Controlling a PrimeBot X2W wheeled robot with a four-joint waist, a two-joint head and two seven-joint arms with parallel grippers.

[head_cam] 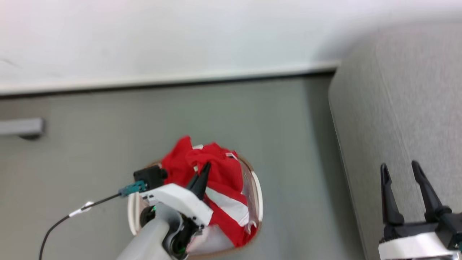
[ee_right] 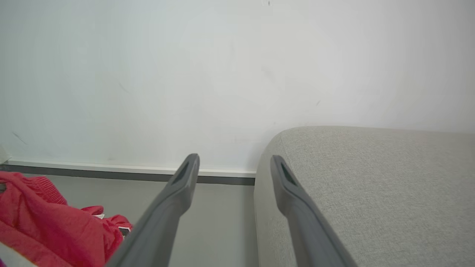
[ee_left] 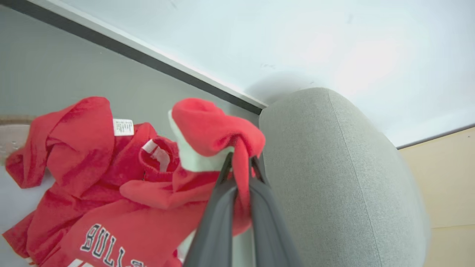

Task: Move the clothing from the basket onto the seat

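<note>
Pinching down tight, the left gripper has its fingers nearly closed on a red fold with white trim, raised above the heap. The rest of the clothing lies piled in the basket, which stands on the grey floor to the left of the seat.

From the head camera everything is smeared. The left forearm covers the near side of the basket, so just curves of white wall and brown rim peek out on the left and right. A grey bar at the far left is cut off by the edge, and what it is can't be told.

Now the writing: black-and-white lettering reads "BULL", then runs off the bottom of the left wrist camera's picture. The small white label carries print too fine to read.

Over on the right, the right gripper hovers above the seat's near edge, fingers spread wide with nothing between them.
</note>
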